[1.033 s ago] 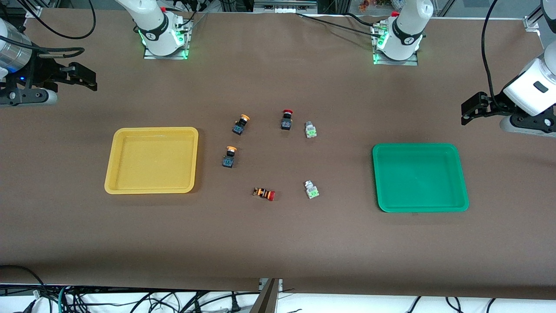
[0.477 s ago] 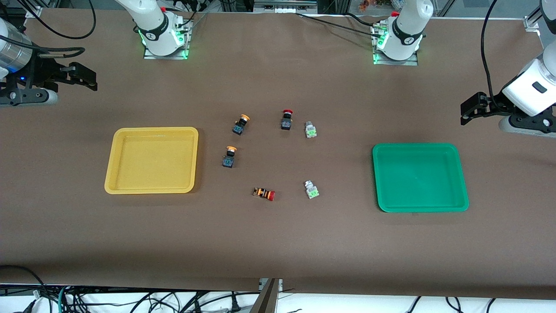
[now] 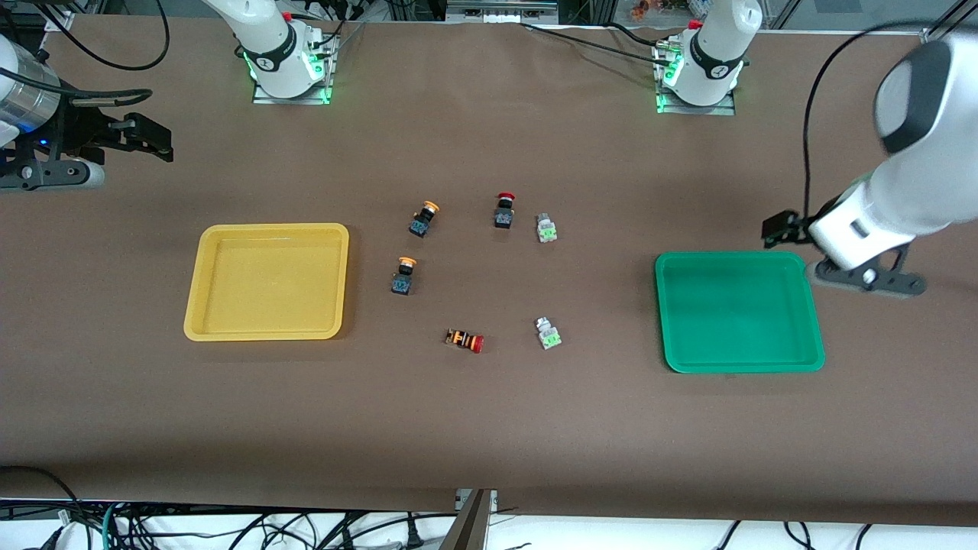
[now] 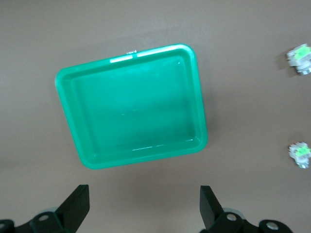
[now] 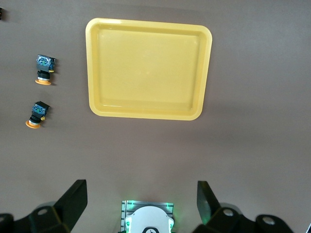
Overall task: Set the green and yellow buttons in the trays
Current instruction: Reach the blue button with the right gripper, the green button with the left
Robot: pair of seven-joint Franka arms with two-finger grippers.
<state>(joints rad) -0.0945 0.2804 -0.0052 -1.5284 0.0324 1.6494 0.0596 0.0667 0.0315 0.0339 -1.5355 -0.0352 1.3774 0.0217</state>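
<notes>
green buttons (image 3: 547, 333) lie toward the table's middle from the spread left gripper (image 4: 143, 206), hovering by the green tray (image 3: 810, 305); right gripper (image 5: 141, 201) waits, spread.

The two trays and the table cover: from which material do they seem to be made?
The yellow tray and the green tray look like smooth, glossy moulded plastic: rounded corners and light glints along their rims. The brown table cover looks matte, perhaps paper or cloth; which one cannot be told.
</notes>
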